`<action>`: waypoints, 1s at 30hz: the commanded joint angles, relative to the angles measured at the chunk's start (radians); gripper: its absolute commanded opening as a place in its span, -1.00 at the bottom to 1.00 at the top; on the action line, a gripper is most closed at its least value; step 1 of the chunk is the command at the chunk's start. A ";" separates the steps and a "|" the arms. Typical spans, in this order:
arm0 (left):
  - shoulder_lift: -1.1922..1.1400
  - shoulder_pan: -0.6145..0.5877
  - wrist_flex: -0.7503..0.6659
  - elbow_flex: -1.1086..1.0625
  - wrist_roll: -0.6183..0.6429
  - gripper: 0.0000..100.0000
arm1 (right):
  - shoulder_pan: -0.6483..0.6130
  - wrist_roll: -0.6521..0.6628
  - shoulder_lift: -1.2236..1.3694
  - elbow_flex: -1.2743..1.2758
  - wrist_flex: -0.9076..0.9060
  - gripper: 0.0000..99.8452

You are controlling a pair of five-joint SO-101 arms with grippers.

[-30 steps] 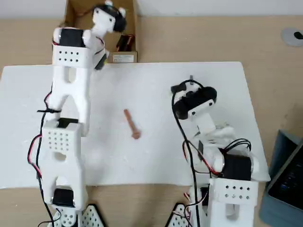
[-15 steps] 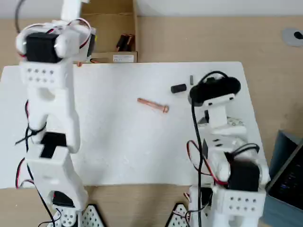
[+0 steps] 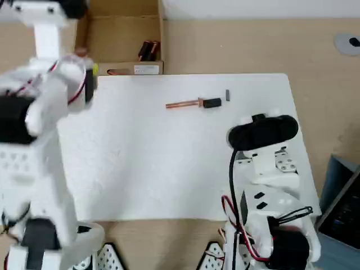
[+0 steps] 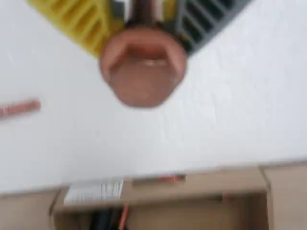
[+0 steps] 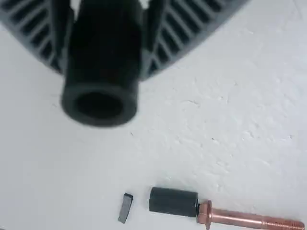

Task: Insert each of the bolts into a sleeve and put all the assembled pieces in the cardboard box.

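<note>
Shifted across the mat (image 3: 157,169), the loose bolt (image 3: 183,104) now touches the loose sleeve (image 3: 212,103) beyond my right gripper (image 5: 103,28), clamped on a second sleeve (image 5: 100,91); my left gripper (image 4: 144,12) clamps a second bolt (image 4: 143,67).

High view. A wooden table (image 3: 236,48) carries 1 white board (image 3: 169,169), rectangular and finely pitted, which covers the middle of the tabletop. Bare wood borders the board at 12, 3 and 6 o'clock. 1 small dark grey chip (image 3: 228,95) lies on the board toward 1 o'clock from its centre, near the 12 o'clock edge. In the right wrist view the chip (image 5: 125,207) is a short slanted sliver on the white surface. 1 grey round disc (image 3: 347,43) with a dark spot sits on the wood at 2 o'clock, cut by the frame. 1 dark blue-grey case (image 3: 344,208) stands off the board at 4 o'clock, partly out of frame.
</note>
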State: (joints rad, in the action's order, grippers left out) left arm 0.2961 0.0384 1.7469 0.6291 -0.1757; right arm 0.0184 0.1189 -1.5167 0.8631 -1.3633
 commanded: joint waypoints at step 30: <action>1.455 0.008 -0.523 -1.700 0.250 -1.00 | -0.223 -0.160 -0.251 0.306 0.037 -0.98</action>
State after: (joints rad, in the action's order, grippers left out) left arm 1.6755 0.0384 1.2574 -1.0265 0.0529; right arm -0.1304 -0.0222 -1.7331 1.1623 -1.3633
